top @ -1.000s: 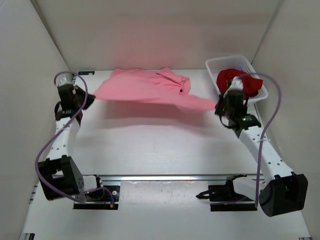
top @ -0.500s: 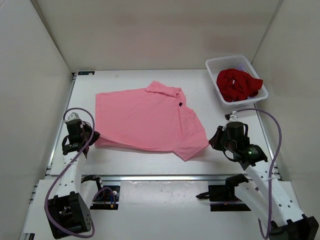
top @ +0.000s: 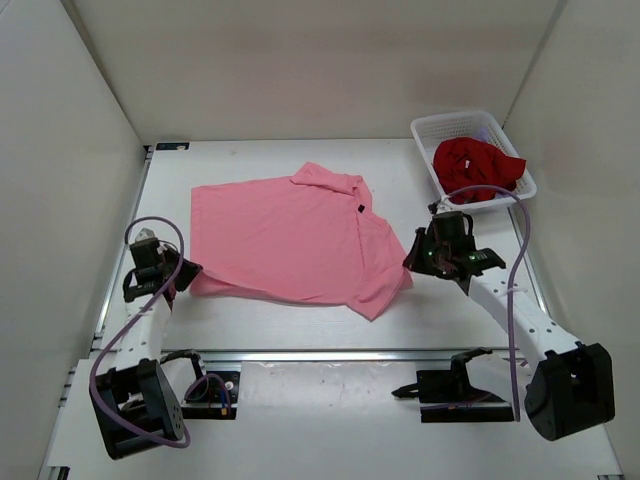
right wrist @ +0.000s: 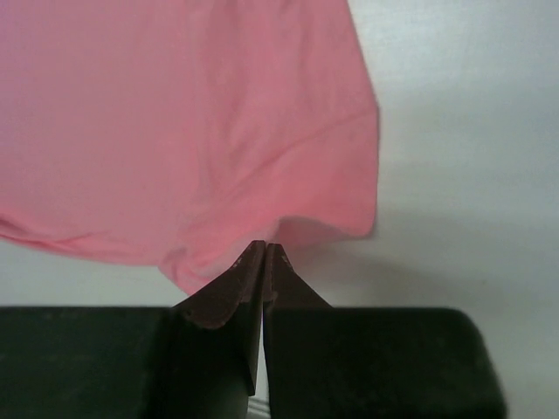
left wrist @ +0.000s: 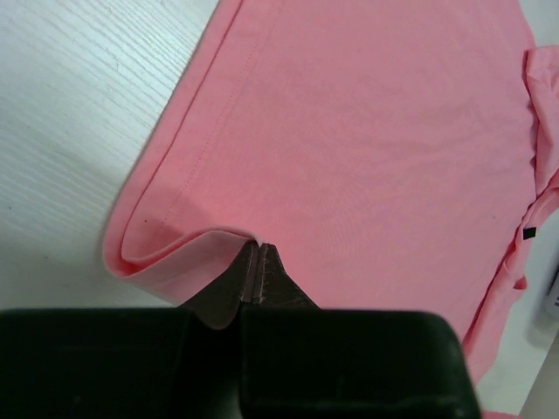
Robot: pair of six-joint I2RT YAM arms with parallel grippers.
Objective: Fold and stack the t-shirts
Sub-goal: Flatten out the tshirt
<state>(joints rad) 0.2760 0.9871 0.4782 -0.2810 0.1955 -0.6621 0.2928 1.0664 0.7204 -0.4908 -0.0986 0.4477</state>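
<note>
Fabric at both sets of tips: pink shirt [top: 280, 240], spread nearly flat on the table [top: 300, 325], reaching away ahead of the left claw [left wrist: 259, 262] and ahead of the right claw [right wrist: 264, 257] too, mostly to its left. Left claw closed tight, nipping a corner of the hem [left wrist: 153, 244], with a doubled-over lip of cloth just beside the tips on their left. Right claw likewise closed tight, apparently on the opposite edge, judging by the pucker right at its tips; no telling the depth of that bite. Well beyond the right claw, out and to its right: dark red shirt [top: 475, 168], heaped in the white basket [top: 450, 118]. No clear sight of a third shirt.

Step in hand, as a judgement: laying out and smoothing the pink shirt ahead of the first fold.

To do it well:
- Hold both pinches firm and draw the two claws gently apart, low over the table, just enough to roll out the curled lip by the left claw and take up the slack by the right.
- Pull evenly, never one side first, or risk skewing the body and dragging the collar [top: 335, 182] off line.
- Let go only with cloth lying flat under the tips, then lift straight up to avoid snagging.
- Take fold lines from hem and collar, not from the wrinkled edge.
</note>
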